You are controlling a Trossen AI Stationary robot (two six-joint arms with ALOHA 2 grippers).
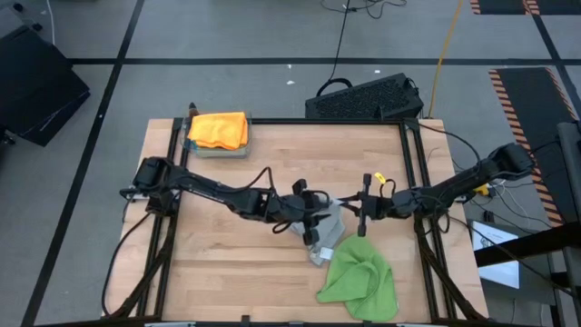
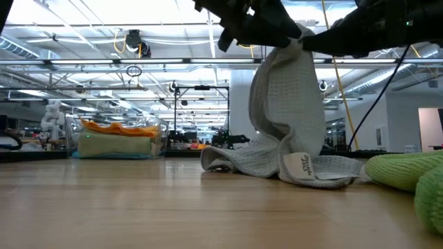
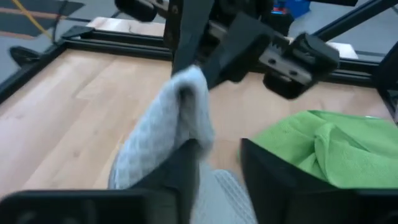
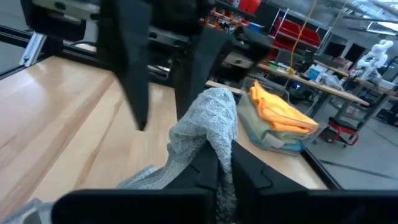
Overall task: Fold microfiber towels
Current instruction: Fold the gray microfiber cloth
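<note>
Two grippers meet over the middle of your table, a little toward 4 o'clock from centre. Your right gripper (image 4: 219, 163) is clamped on the light grey towel (image 2: 287, 104), pinching its top corner; the fingers press together on the cloth in the right wrist view. Your left gripper (image 3: 214, 163) sits just beside it, fingers parted, one finger (image 3: 183, 165) against the grey cloth, the other clear of it. The towel hangs from the pinch and its lower part lies crumpled on the table (image 1: 227, 272), label showing in the low view. The bright green towel (image 1: 361, 280) lies rumpled at 5 o'clock, touching the grey one's edge. At 11 o'clock you have a stack of folded towels (image 1: 218, 134), orange on top, a pale one beneath.
</note>
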